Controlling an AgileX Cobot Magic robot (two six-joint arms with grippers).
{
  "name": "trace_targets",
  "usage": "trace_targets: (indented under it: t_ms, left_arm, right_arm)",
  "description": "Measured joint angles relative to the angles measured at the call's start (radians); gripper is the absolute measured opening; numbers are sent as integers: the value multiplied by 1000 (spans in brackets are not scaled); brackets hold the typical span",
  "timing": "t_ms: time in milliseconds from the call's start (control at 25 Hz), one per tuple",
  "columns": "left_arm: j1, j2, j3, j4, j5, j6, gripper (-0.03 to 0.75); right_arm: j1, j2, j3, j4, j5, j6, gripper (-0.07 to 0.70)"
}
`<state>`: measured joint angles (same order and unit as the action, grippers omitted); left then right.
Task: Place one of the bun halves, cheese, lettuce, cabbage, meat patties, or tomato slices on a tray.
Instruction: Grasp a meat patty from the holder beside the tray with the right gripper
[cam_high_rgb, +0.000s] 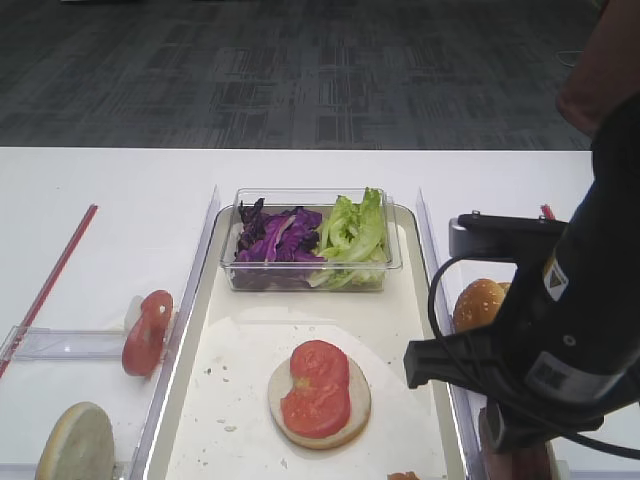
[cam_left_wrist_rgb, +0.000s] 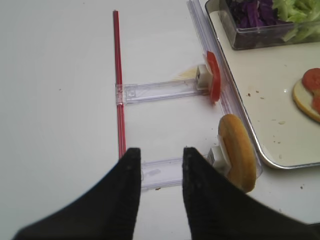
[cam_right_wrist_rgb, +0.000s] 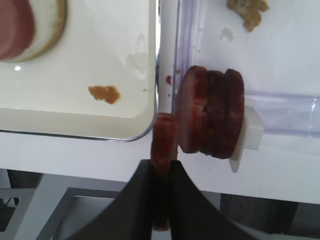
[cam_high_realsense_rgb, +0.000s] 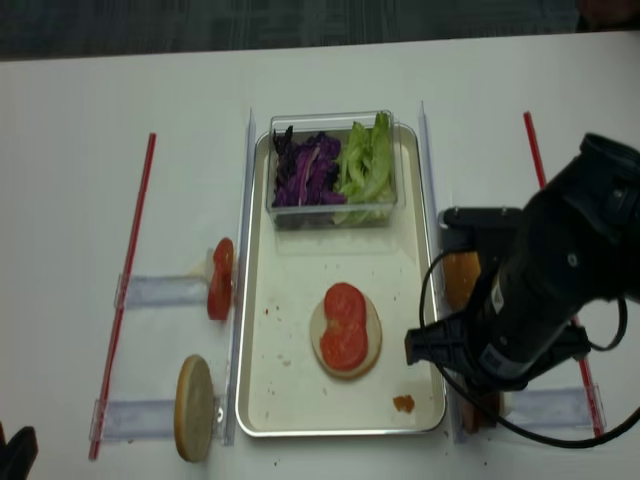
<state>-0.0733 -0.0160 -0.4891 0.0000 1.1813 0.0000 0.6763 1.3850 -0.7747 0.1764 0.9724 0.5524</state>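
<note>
In the right wrist view my right gripper is shut on one meat patty, held edge-on just outside the tray's near right corner. A few more meat patties stand upright in a clear holder beside it. On the tray lies a bun half topped with tomato slices. The lettuce and cabbage fill a clear tub at the tray's far end. My left gripper hangs open over the table, left of the tray, holding nothing.
Left of the tray, an upright tomato slice and a bun half stand in clear rail holders. A red strip lies further left. Another bun sits right of the tray. An orange crumb lies on the tray.
</note>
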Motion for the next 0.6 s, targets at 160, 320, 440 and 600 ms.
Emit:
trace_targets:
  t_ms: [160, 320, 440, 600]
  left_arm:
    - [0, 0, 0, 0, 0, 0, 197]
    - [0, 0, 0, 0, 0, 0, 197]
    - [0, 0, 0, 0, 0, 0, 197]
    - [0, 0, 0, 0, 0, 0, 197]
  right_arm:
    - [0, -24, -35, 6, 20, -2, 88]
    - [0, -28, -61, 49, 11, -38, 88]
    - [0, -28, -61, 69, -14, -52, 88]
    - [0, -28, -61, 96, -72, -80, 88]
